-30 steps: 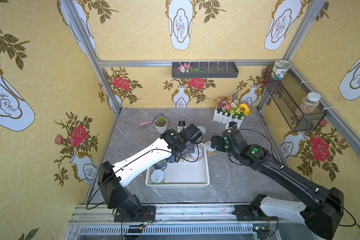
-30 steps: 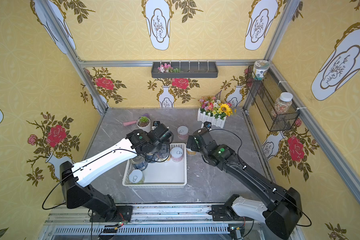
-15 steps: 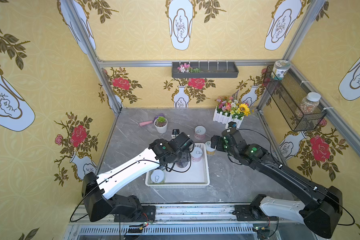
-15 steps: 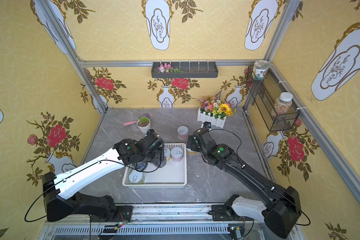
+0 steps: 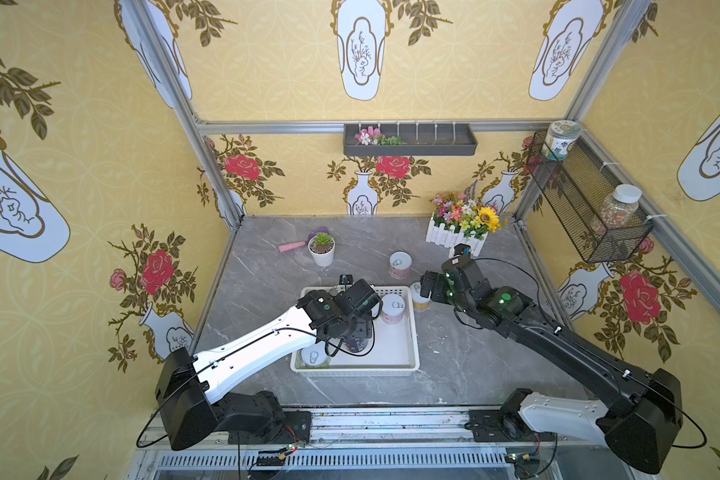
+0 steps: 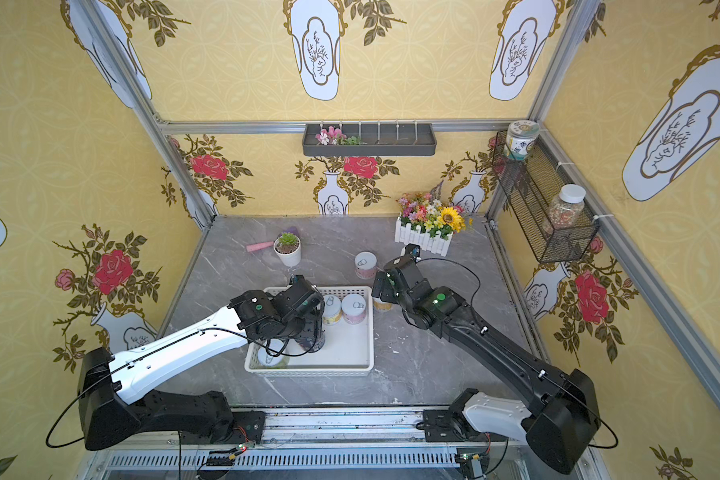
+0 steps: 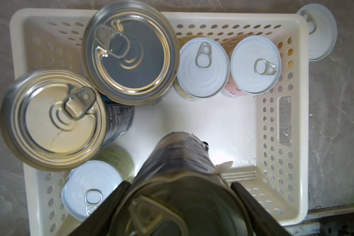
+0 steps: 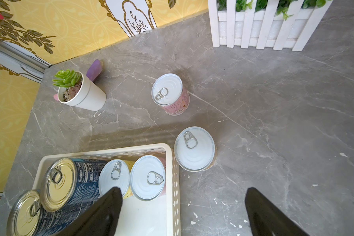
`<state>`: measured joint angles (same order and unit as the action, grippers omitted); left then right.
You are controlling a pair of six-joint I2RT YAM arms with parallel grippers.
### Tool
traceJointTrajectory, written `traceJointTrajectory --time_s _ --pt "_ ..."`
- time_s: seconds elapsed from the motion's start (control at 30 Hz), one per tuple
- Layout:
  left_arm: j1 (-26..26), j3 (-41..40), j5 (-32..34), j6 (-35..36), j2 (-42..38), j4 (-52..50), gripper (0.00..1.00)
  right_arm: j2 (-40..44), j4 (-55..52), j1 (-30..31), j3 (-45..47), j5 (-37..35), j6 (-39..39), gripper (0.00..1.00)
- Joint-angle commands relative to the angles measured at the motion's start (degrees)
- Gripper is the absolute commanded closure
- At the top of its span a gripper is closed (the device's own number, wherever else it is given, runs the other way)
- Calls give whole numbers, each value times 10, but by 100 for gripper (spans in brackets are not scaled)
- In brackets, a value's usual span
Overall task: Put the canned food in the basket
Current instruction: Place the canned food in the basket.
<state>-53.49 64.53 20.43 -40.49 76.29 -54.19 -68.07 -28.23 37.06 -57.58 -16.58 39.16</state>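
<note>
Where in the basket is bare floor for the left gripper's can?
Bare: the basket's near-right floor, between the held can, the right wall and two white-lidded cans at the far wall. Crowded: left side, two large cans plus a small one.

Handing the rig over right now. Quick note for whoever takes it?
Left tool: shut on a dark-labelled can, over the basket; not yet released.
Right tool: open, empty, near a white-lidded can standing on the table just outside the basket.
Done: five cans stand in the basket.
Left: release the held can, then load the white-lidded can and the pink can farther back.
</note>
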Motion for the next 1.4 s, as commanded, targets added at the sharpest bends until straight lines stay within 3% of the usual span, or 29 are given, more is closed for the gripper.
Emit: traceJointTrajectory --time_s 0.0,0.6,1.37 --pt "0 -4 9 -2 7 27 22 -2 20 -1 -4 -1 3 3" --pt "0 -76 46 -45 -10 60 19 -12 19 -4 -8 9 2 3" --pt "1 -93 63 -69 -12 72 10 -12 29 -8 -6 34 -15 3"
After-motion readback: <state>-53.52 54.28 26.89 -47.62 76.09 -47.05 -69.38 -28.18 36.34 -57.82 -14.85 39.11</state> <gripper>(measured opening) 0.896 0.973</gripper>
